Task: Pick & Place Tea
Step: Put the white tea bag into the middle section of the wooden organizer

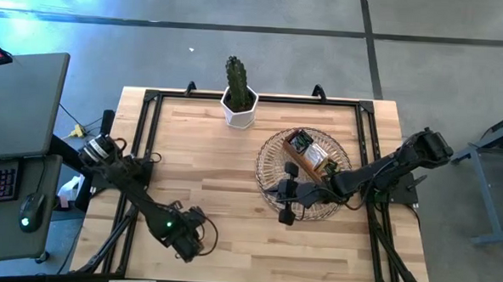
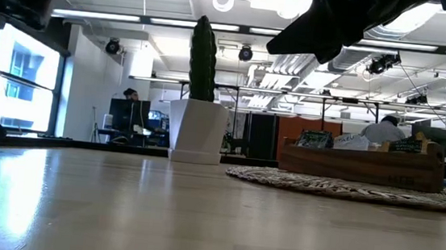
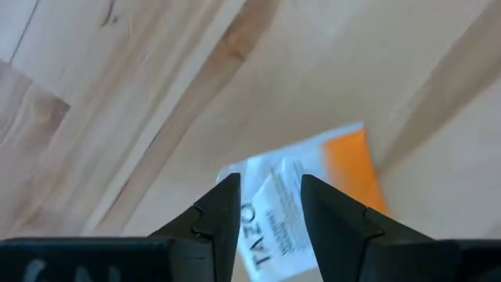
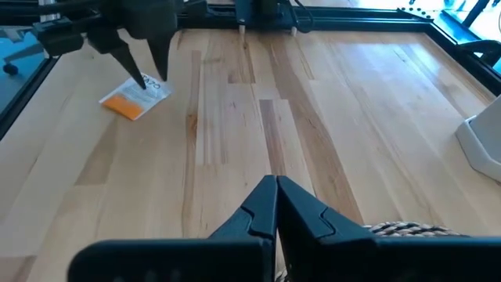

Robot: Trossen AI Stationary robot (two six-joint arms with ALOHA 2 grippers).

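L gripper (image 3: 270, 207) is down over the table w/ fingers apart, straddling a white-and-orange tea sachet (image 3: 313, 196) lying flat right under the tips, not clamped yet afaict. R gripper (image 4: 275, 205) is pinched together, empty, just off the wicker tray (image 1: 272, 150).

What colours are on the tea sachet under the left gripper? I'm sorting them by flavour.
White with an orange end, on the tea sachet; the left wrist view shows it best.
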